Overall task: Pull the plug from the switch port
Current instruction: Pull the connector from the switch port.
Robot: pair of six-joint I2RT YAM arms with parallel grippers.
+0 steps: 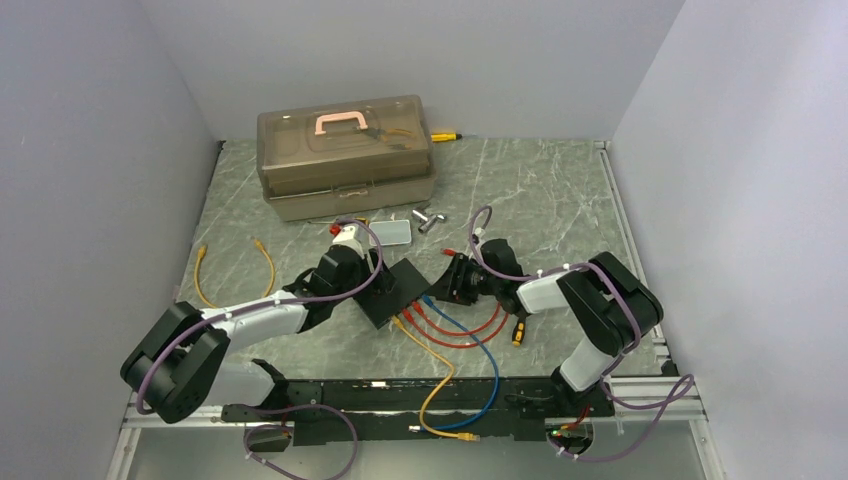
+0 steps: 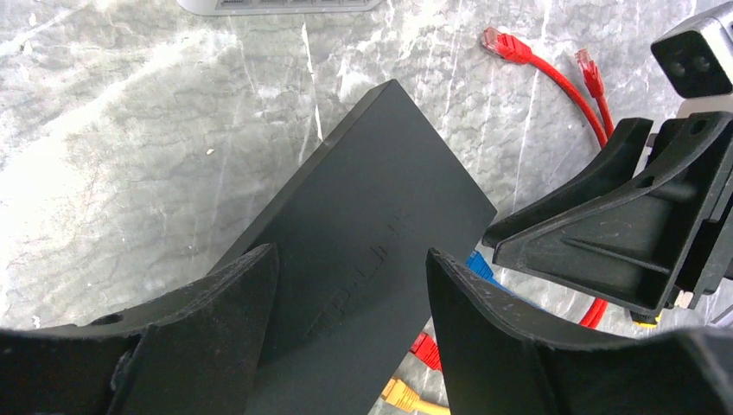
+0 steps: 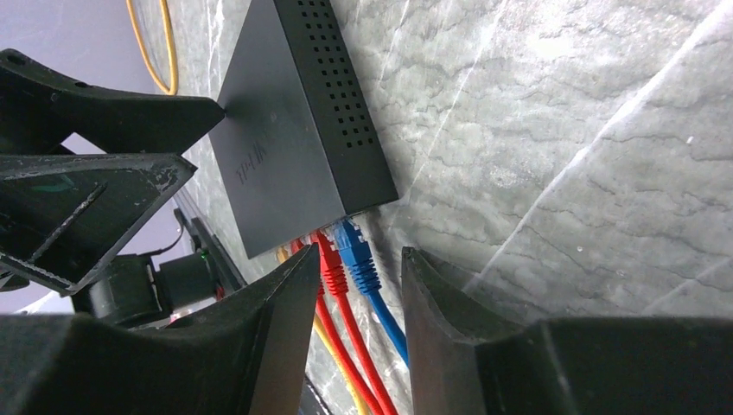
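**Top view:** The black switch [image 1: 405,288] lies mid-table on the marbled table [image 1: 560,190], in front of a brown toolbox [image 1: 345,155]. The left hand [image 1: 383,285] reaches onto it from the left, and the right hand [image 1: 452,282] waits close at its right corner. A blue cable [image 1: 495,370], two red cables [image 1: 465,335] and a yellow cable [image 1: 440,365] run from its near edge toward the arm bases. No plug has come out.

**Left wrist:** The left hand [image 2: 350,255] is spread astride the switch [image 2: 372,199], one finger along each long side. Whether the fingers are pressing on the casing cannot be told. At the socket edge a blue plug [image 2: 480,262], a red plug [image 2: 423,346] and a yellow plug [image 2: 402,393] show in their ports. The right hand [image 2: 605,216] sits just beside that corner.

**Right wrist:** The right hand [image 3: 359,259] is parted and pinches nothing, with its fingertips either side of the cable just short of the blue plug [image 3: 353,246]. That plug sits in the end port of the switch [image 3: 285,130], next to a red plug [image 3: 327,259]. A finger of the left hand [image 3: 104,164] meets the switch's far edge.

The approach looks about complete, and the blue plug seems the likely target. Everything else remains: steadying the switch, closing on the plug, freeing its latch and drawing it out.
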